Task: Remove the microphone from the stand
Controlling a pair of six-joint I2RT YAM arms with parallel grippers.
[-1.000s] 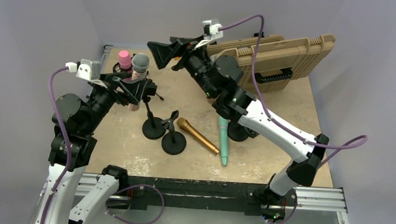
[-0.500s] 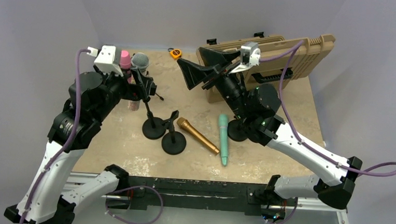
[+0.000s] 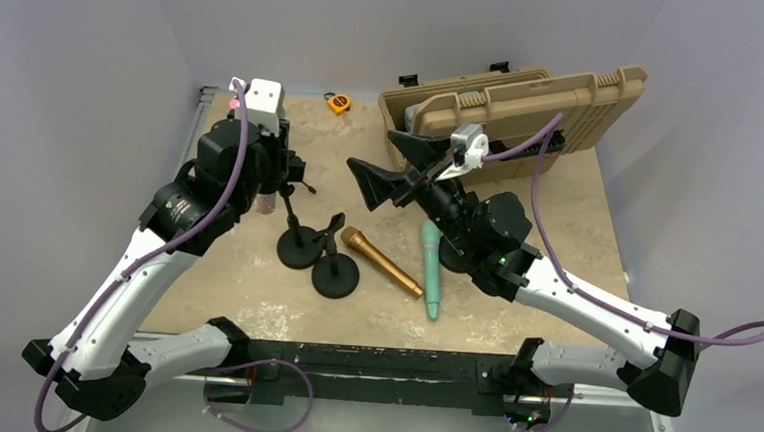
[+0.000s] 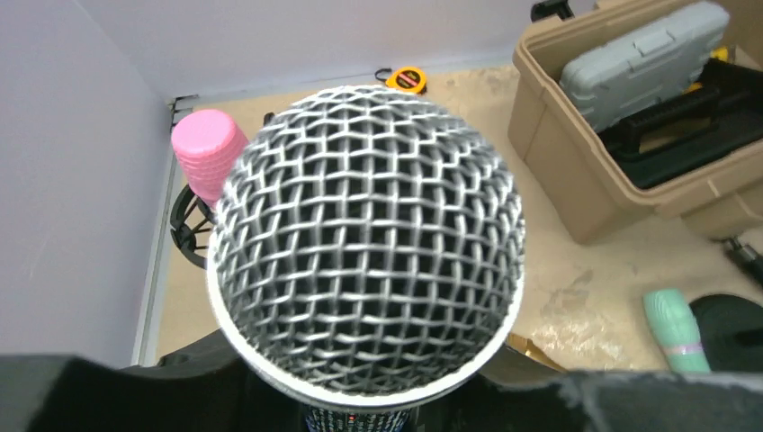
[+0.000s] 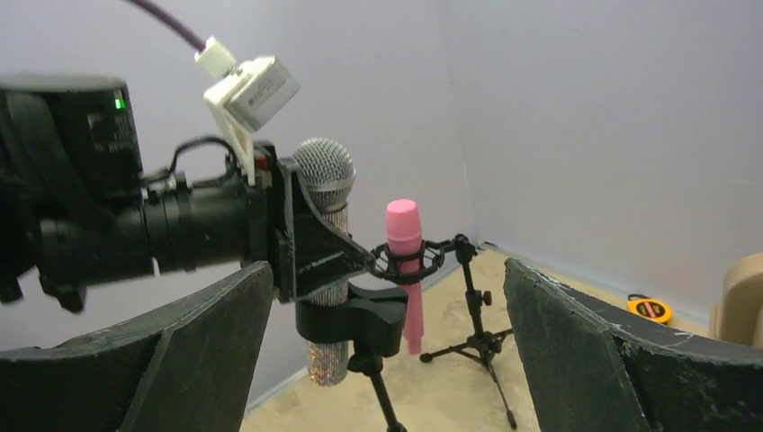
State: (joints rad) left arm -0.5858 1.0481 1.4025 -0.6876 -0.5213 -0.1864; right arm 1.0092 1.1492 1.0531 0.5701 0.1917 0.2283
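The mic, silver mesh head up, sits in the clip of its stand at the upper left of the top view. A pink mic in a ring mount is just beside it. The left claw has a finger on either side of the mic's glittery body, just under the head and above the clip. The fingers most likely press on it. The right claw hangs wide and holds nothing in mid frame of the top view, facing the stand and well apart from it.

The step in hand looks like securing the grip. The left claw should hold squarely on the body under the head, so the flare of the head stops any slip on that sparkly surface. The pull should then follow the mic's own axis, up out of the clip, not sideways. The stand looks light and its round base small, so it may lift or tip with the mic. The right claw is high and not placed to steady the pole under the clip. The pink mic is close enough to be knocked, so the lift is best kept away from it.
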